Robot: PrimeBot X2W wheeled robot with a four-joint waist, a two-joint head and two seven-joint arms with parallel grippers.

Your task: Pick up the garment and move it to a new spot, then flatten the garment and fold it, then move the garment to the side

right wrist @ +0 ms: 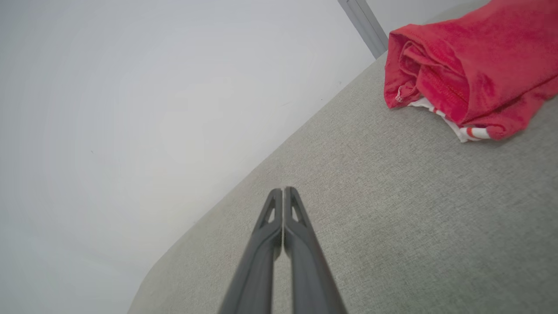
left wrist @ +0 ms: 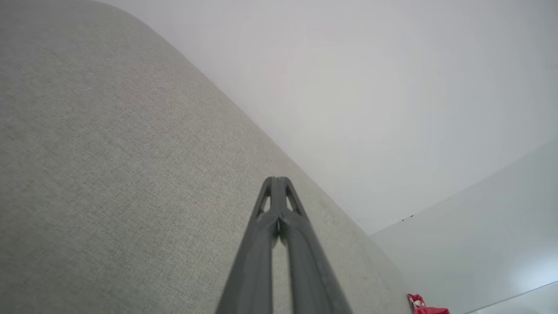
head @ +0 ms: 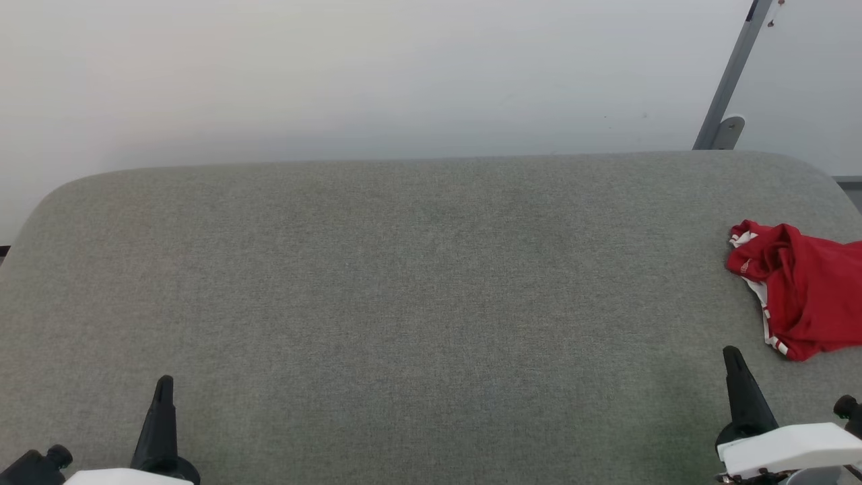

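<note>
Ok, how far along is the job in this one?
Nothing looks done: the jersey lies bunched up at the right edge of the table, neither flat nor folded. Nothing is in hand: the left claw and right claw are both shut, empty and apart from it. To do: pick it up, move it, flatten, fold, set aside.
</note>
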